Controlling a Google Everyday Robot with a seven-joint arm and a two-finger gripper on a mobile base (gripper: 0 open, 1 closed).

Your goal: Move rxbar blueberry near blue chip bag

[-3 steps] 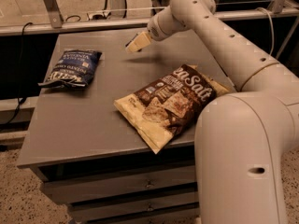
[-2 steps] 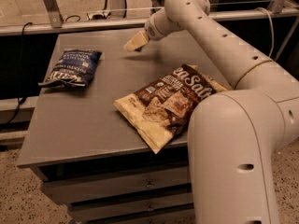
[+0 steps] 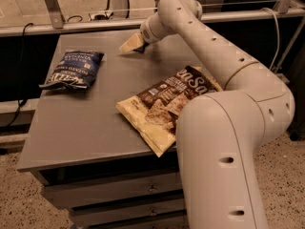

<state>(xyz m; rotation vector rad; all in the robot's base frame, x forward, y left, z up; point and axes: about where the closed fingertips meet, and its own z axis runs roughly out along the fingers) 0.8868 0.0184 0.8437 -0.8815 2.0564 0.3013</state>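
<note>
The blue chip bag (image 3: 72, 69) lies crinkled on the left side of the grey table (image 3: 90, 128). My gripper (image 3: 130, 45) is low over the far middle of the table, to the right of the blue bag and well apart from it. A small dark shape (image 3: 141, 49) shows right under the gripper on the table top; I cannot tell whether it is the rxbar blueberry or only shadow. The arm reaches in from the lower right.
A larger brown and tan chip bag (image 3: 164, 106) lies on the right half of the table, partly under my arm. Drawers sit below the table's front edge. A metal rail and cables run behind the table.
The gripper has shifted a little to the left along the far part of the table, towards the blue chip bag. Both bags lie as before.
</note>
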